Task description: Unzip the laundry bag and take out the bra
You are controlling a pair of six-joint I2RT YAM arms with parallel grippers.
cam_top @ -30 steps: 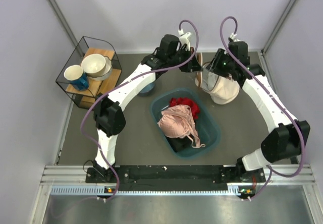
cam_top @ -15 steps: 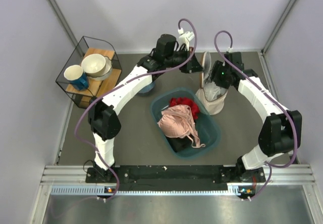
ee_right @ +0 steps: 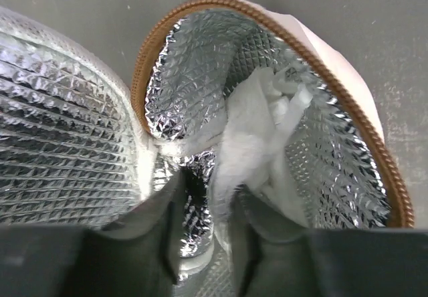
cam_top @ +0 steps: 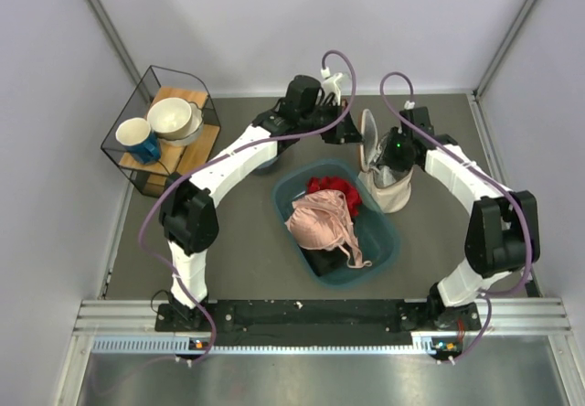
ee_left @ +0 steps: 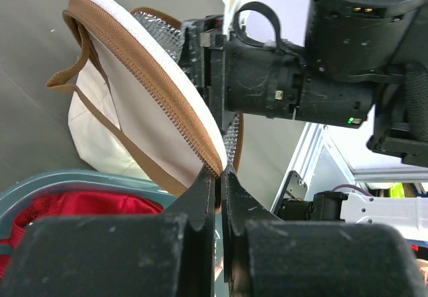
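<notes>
The rack (cam_top: 157,130) of cups at far left stands well apart from the work. The left pincer (ee_left: 219,176) has stayed clamped on the brown rim of the lid, which it holds upright. The bra (cam_top: 322,223) lies in the tub (cam_top: 388,244) on top of a red cloth (cam_top: 334,188), so that part looks done. A second ago the bag (cam_top: 395,196) hung further right. It now sits on the tabletop (cam_top: 228,241), just beside the tub's far corner, with its mouth open. The right pincer (ee_right: 204,196) has dipped into the mouth, fingers a little apart over the white fabric (ee_right: 249,133), which is not the bra. The foil walls crowd it on both sides. The back wall is near behind the lid. More bare tabletop lies right of the bag.
</notes>
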